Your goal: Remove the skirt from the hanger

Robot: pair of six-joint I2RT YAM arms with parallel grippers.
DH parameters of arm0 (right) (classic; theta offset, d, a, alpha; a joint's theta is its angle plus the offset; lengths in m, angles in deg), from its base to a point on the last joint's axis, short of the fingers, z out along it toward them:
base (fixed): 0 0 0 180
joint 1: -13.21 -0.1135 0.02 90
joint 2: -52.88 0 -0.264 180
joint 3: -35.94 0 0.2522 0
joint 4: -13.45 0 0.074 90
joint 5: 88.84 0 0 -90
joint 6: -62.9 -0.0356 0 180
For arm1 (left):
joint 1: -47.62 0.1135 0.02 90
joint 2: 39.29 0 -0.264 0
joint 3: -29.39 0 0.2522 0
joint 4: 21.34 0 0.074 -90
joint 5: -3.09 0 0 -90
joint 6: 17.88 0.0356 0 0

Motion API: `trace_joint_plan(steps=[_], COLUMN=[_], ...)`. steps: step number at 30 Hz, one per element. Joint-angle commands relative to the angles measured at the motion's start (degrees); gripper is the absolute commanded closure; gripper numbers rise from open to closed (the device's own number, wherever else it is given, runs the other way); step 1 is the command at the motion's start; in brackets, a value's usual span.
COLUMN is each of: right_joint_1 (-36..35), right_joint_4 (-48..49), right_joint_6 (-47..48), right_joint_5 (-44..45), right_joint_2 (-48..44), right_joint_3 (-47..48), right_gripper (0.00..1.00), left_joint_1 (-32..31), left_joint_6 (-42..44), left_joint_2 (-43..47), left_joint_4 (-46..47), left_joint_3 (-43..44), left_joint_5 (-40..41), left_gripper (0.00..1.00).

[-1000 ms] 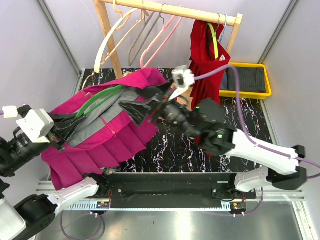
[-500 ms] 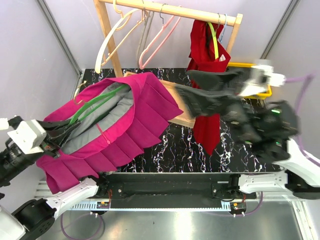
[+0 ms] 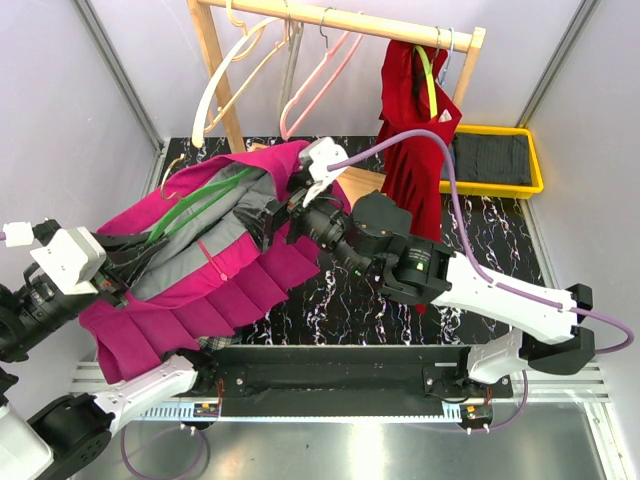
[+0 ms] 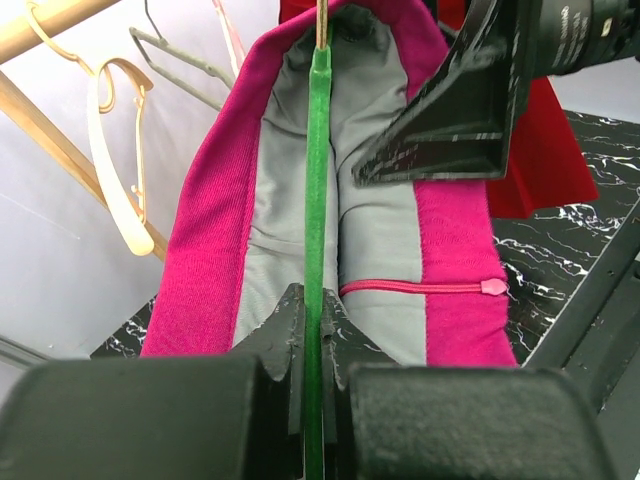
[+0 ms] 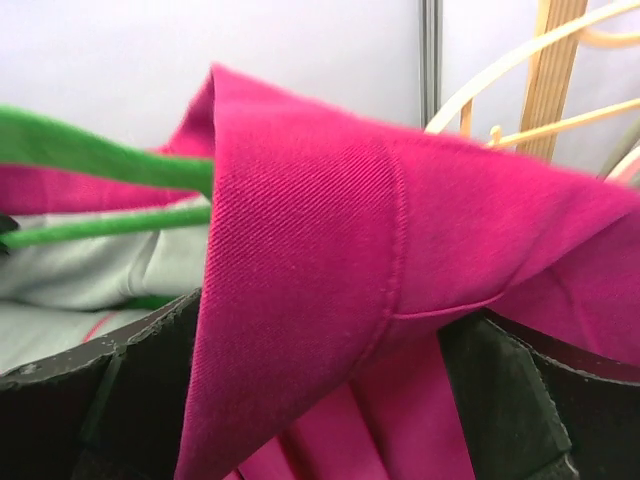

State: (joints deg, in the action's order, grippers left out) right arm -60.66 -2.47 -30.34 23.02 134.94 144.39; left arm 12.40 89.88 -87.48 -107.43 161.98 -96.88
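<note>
Step in hand: peel the waistband (image 5: 300, 200) off the hanger (image 3: 195, 205) tip. L end effector (image 4: 313, 330) is pressed together on the green hanger bar, pinching it edge-on. It should act as the anchor, w/ no twist, bar kept level. R end effector (image 5: 320, 330) is at the far end of the waistband. Jaws stand apart w/ the folded band between them, one finger on the lining side and one outside, per R wrist view; not seen biting yet. Judgement: close low on the doubled band, not on the thin lining. Then draw out past the hanger end, along the bar rather than across it, so the cloth slips off instead of snagging. Risk: pull too steep and the hanger is dragged out of the L pinch. Skirt (image 3: 250, 270) is magenta twill, pleated below, w/ grey lining (image 4: 390, 230) showing in the open waist. A pink zip pull (image 4: 492, 287) lies across the lining. It is held in the air over the L side of the table (image 3: 340, 290), threaded on the hanger, hem drooping toward the near edge. Cloth looks limp and mid-weight, so expect sag once free.
</note>
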Motion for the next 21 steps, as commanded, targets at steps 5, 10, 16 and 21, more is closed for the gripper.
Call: trace_joint_plan(steps=[5, 10, 16, 21], right_joint_1=[-0.23, -0.31, -0.23, 0.21], right_joint_4=[6.11, 7.6, 8.39, 8.74], right_joint_6=[2.89, 6.41, 6.32, 5.53], right_joint_5=[3.18, 5.99, 6.08, 6.69], right_joint_2=[-4.8, -6.39, -4.89, -4.46], right_joint_3=[0.23, -0.65, -0.65, -0.48], right_gripper=[0.01, 0.06, 0.4, 0.5], left_joint_1=[0.07, 0.07, 0.07, 0.07], left_joint_6=[-0.09, 0.08, 0.17, 0.61], left_joint_2=[0.46, 0.9, 0.9, 0.55], left_joint_4=[11.6, 12.3, 12.74, 12.75], left_joint_3=[0.8, -0.44, -0.09, 0.62], left_joint_5=[-0.66, -0.39, 0.13, 0.75], left_gripper=[1.0, 1.0, 1.0, 1.0])
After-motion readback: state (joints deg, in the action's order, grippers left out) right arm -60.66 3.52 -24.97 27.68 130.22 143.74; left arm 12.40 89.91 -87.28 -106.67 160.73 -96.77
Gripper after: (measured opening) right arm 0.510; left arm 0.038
